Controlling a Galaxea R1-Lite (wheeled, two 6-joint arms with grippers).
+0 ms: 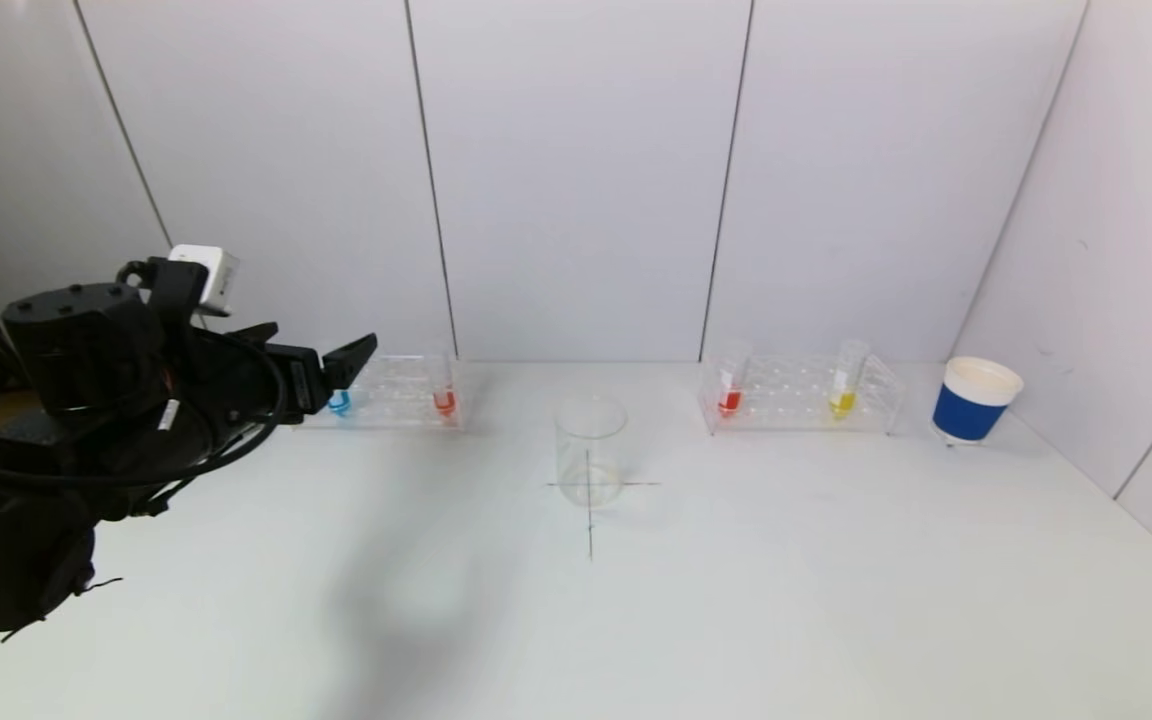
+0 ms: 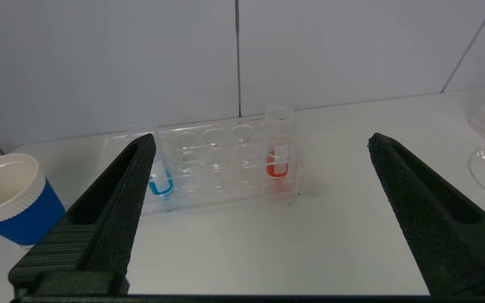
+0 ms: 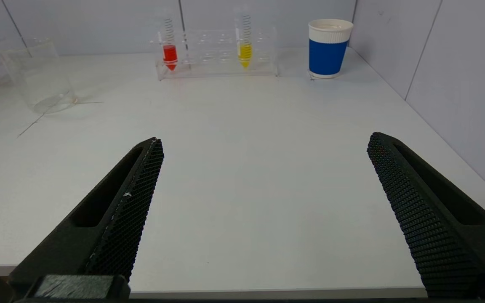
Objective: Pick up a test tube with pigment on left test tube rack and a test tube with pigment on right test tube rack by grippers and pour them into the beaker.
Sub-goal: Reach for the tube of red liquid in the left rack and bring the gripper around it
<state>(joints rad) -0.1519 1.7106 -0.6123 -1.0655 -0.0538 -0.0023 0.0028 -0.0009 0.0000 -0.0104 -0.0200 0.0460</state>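
Both grippers stand wide open and hold nothing. On the robot's left, the left gripper (image 1: 336, 365) is raised above the table (image 1: 736, 600), its dark fingers pointing toward the left test tube rack (image 1: 391, 392). The right gripper (image 3: 263, 143) is raised at the near edge of the table, well apart from everything on it.

A plain white tabletop fills the scene, matte and smooth. Pale grey wall panels with thin dark seams close it in at the back and along the robot's right side. A thin pencil cross is drawn near the middle of the table, and the clear glass beaker (image 1: 590, 450) stands upright on it, seemingly empty, though its bottom is hard to read.

The left rack is clear plastic, close to the back wall. It holds a blue test tube (image 2: 160, 168) at its outer end and an orange-red test tube (image 2: 277, 153) at the end nearer the beaker. The right test tube rack (image 1: 801, 395), also clear, holds a red test tube (image 1: 730, 385) and a yellow test tube (image 1: 844, 380). A blue and white paper cup (image 1: 973, 400) stands just beyond that rack, near the side wall.
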